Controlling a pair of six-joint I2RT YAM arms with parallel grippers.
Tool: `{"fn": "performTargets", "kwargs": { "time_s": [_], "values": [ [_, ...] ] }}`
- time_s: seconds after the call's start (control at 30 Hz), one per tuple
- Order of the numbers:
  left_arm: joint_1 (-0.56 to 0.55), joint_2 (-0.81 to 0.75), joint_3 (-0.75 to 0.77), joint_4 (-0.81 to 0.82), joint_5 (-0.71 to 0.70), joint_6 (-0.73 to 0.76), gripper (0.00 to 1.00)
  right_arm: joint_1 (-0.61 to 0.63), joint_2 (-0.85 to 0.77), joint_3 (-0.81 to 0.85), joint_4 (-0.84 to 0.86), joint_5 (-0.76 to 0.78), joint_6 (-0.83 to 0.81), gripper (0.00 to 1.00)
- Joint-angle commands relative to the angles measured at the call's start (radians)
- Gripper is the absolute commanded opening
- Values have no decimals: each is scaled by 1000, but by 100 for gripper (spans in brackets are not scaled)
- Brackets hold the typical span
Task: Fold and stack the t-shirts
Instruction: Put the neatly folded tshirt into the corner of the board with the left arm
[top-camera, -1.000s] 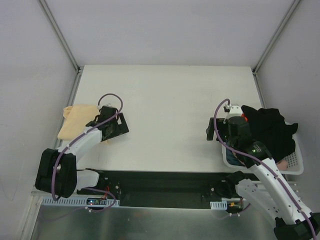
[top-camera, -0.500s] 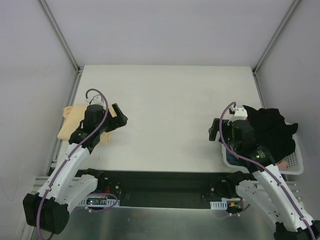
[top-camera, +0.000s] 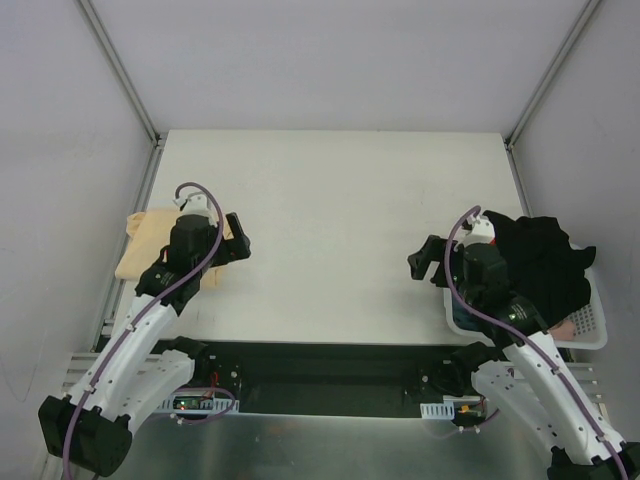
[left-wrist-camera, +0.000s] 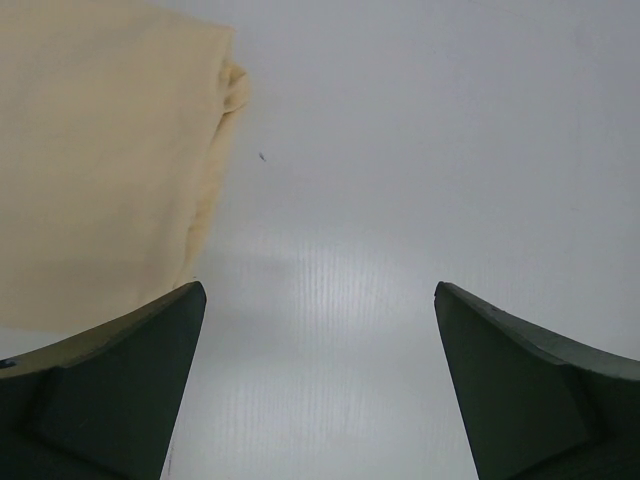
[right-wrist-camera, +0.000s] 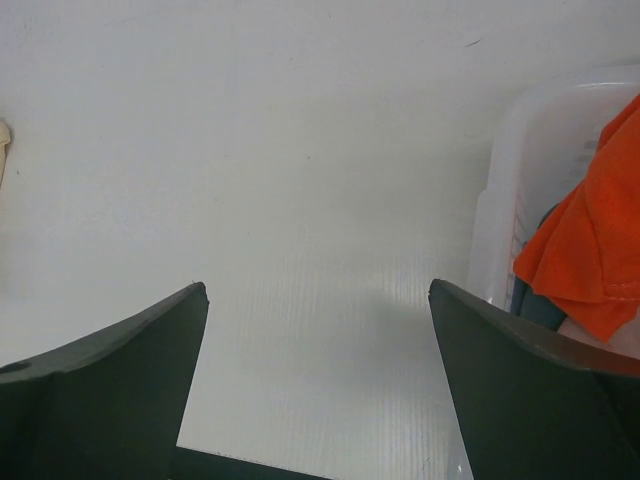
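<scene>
Found the left hand (top-camera: 238, 237) spread as wide as it goes, pinching nothing and touching nothing, poised over bare desk (top-camera: 340, 190) just to the right of the pale yellow shirt (top-camera: 150, 243). Saw that shirt lying flat at the desk's left edge, partly hidden behind the left arm. Through the left wrist camera, made out both dark fingers (left-wrist-camera: 110, 390) far apart at the bottom corners, white desk between them, and the yellow cloth's edge running down toward the left finger. That finger hung well above the cloth, not brushing it.

Found the right hand (top-camera: 422, 257) likewise spread wide and gripping nothing, held over open desk just left of the basket (top-camera: 592, 328). Noted the white basket sitting at the desk's right edge near the right arm, with the black shirt (top-camera: 540, 265) heaped over it and spilling past its rim. Through the right wrist camera, saw the two fingers (right-wrist-camera: 110, 390) well apart, plain desk between them, the basket's pale wall just beyond the right finger, and the orange shirt (right-wrist-camera: 590, 240) bunched inside against that wall. Spotted a bit of pink cloth (top-camera: 567, 325) at the basket's near corner under the black shirt. Saw neither hand in contact with the basket.
</scene>
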Motion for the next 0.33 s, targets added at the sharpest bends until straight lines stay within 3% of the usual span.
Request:
{"fn": "performTargets", "kwargs": {
  "time_s": [0.0, 0.3],
  "values": [
    [-4, -66, -36, 115, 119, 123, 99, -4, -19, 8, 23, 65, 51, 97],
    [-4, -177, -100, 161, 130, 103, 99, -2, -82, -23, 98, 23, 36, 97]
  ]
}}
